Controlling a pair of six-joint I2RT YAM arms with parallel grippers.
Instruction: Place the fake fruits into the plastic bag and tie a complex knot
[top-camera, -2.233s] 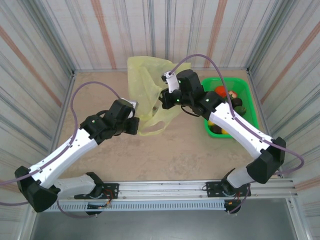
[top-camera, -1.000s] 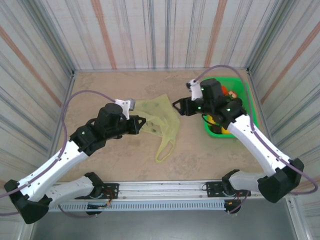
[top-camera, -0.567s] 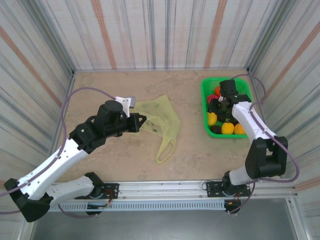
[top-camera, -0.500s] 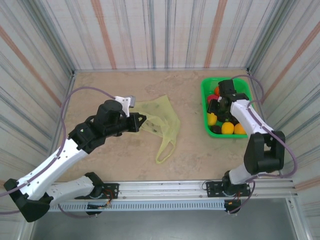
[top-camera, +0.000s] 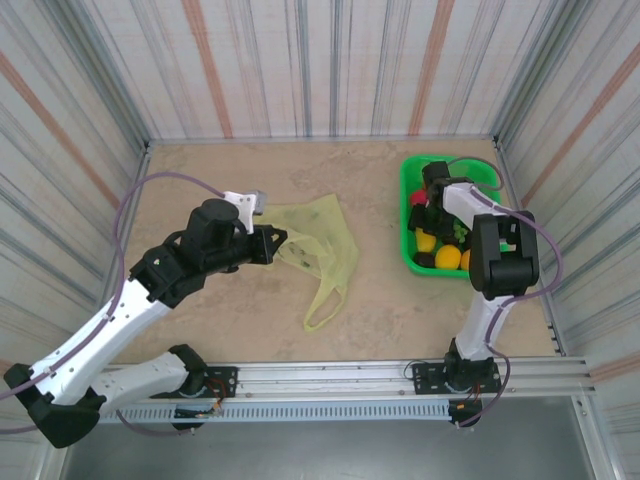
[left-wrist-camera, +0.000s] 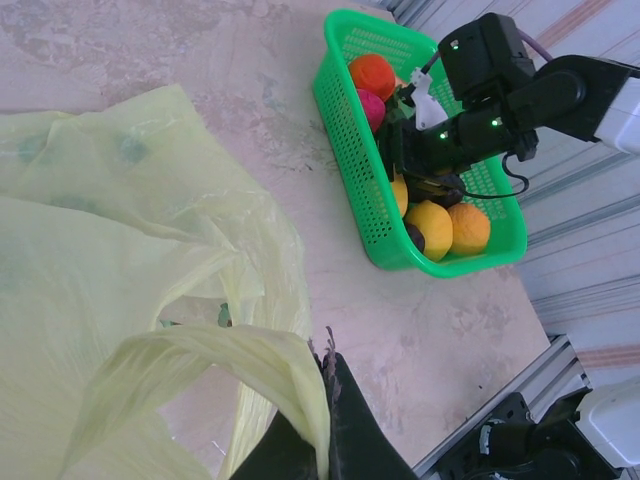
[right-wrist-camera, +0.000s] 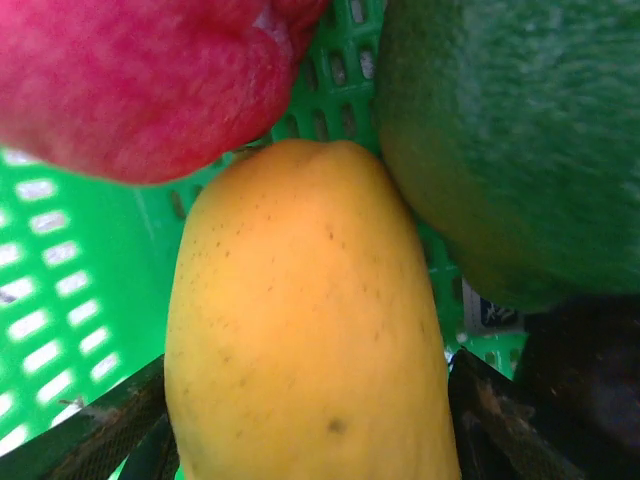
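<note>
1. Where the overhead camera looks down, we see the left gripper pressed together on an edge of the plastic bag. The bag lies flat and crumpled near the middle of the bench, with one loop handle pointing toward the near edge. The right gripper is down inside the green basket at the far right, among the fake fruits.
2. From the left wrist, we see dark fingers meeting on a fold of yellow-green film. The basket stands apart from the bag, holding orange, yellow and red fruits.
3. From the right wrist, we see a yellow fruit lying between fingers spread to either side. We cannot tell whether they touch it. A red fruit and a green fruit crowd it from above.
</note>
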